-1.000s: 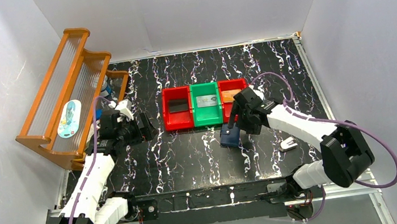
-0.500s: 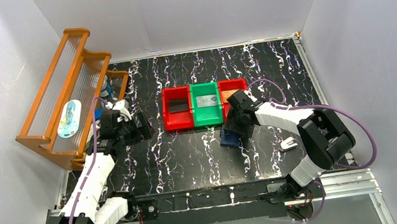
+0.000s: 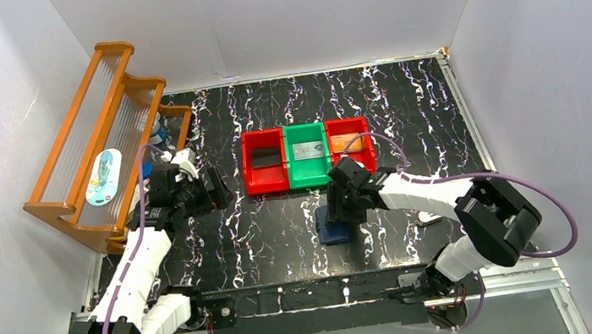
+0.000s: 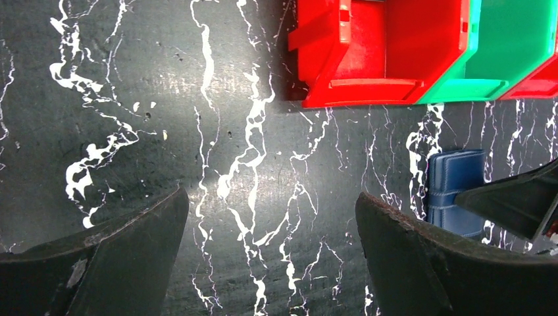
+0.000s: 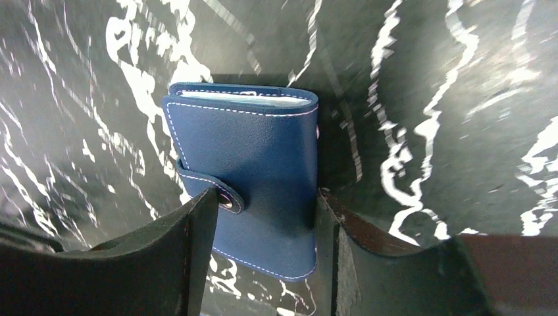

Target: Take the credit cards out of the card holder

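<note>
The card holder, a navy-blue folded wallet with its snap strap fastened, lies between my right gripper's jaws, and both fingers press its sides. From above it sits on the black marbled table below the bins, as the card holder under the right gripper. Pale sleeve edges show at its far end; no credit cards show in it. A dark credit card lies in the left red bin. My left gripper hangs open over bare table, left of the card holder.
Three bins stand in a row: a red bin, a green bin with a silver-grey card and a red bin with an orange card. A wooden rack stands at the far left. A small white object lies right of the holder.
My right gripper has narrowed onto the card holder and moved it down and left, nearer the table's front. The left arm has stayed put.
</note>
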You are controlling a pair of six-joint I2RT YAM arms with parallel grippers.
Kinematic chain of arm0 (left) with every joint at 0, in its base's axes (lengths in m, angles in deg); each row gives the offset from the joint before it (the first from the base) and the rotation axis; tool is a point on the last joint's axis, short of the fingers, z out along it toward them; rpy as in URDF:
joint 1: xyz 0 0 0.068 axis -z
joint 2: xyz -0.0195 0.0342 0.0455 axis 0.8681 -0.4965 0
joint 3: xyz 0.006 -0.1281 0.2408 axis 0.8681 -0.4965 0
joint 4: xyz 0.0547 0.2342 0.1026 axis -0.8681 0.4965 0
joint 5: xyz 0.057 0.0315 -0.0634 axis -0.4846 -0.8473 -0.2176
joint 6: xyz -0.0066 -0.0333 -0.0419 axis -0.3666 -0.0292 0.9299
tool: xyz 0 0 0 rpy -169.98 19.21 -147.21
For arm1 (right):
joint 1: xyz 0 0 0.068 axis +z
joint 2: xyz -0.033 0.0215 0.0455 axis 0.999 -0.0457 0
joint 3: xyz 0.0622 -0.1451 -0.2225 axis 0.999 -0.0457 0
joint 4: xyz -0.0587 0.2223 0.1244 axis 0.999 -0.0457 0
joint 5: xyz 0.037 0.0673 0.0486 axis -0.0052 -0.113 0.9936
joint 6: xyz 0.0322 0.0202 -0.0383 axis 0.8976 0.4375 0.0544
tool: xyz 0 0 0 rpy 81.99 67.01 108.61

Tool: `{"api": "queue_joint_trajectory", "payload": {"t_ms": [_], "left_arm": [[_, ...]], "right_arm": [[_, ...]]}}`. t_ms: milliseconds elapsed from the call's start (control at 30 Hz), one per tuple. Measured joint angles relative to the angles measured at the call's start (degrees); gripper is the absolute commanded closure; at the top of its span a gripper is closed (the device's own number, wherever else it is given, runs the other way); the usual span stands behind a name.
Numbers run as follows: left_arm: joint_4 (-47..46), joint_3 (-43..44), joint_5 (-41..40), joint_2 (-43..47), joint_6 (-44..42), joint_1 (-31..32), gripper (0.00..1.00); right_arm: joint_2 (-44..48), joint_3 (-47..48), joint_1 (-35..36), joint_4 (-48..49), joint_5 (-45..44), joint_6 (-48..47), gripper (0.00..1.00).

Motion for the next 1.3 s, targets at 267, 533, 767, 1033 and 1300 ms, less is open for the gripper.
{"api": "queue_joint_trajectory", "payload": {"t_ms": [267, 533, 767, 1033, 1300], "left_arm": [[0.7, 0.6, 3.2, 0.0, 0.2, 0.1, 0.02], [-2.6, 0.7, 14.8, -1.4, 4.8, 0.2, 0.06], [-6.6, 1.6, 23.8, -6.3, 6.9, 11.1, 0.14], [-6.9, 8.2, 18.8, -18.3, 7.1, 29.3, 0.24], [-0.7, 18.8, 8.2, -35.5, 6.5, 41.1, 0.33]], "right_arm": [[2.4, 0.8, 4.9, -4.7, 0.8, -1.1, 0.19], [10.4, 1.3, 4.7, -6.3, -5.2, 5.2, 0.3], [15.1, -9.3, 1.6, -1.9, -2.0, 9.3, 0.39], [16.8, -17.5, -2.3, 9.7, 7.1, 12.9, 0.5], [14.1, -21.1, -2.5, 19.1, 12.9, 16.4, 0.63]]}}
